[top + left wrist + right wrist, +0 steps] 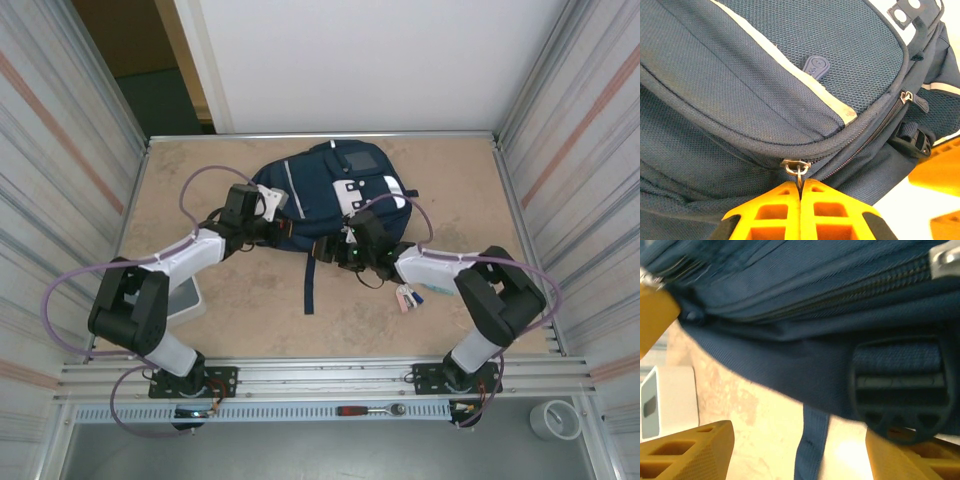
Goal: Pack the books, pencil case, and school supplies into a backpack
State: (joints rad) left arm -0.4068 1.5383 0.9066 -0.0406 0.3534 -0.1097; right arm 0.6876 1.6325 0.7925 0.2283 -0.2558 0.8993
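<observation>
The navy backpack [330, 190] lies flat in the middle of the table, its white stripe [790, 65] running across the front. My left gripper [800, 189] is shut on the metal ring of a zipper pull [799, 170] at the bag's left edge [278, 228]. My right gripper [800, 450] stands open at the bag's lower right side [350, 248]. A dark strap [812, 445] hangs between its fingers, untouched, beside a black buckle [900, 385]. White-and-pink sticks [407, 297] and a light-blue piece [436, 293] lie by the right forearm. The books are out of view.
A white box [186, 300] sits on the table under the left arm's elbow, and it appears again at the left of the right wrist view as the white box [670, 400]. Metal-framed walls close in the table on both sides and at the back.
</observation>
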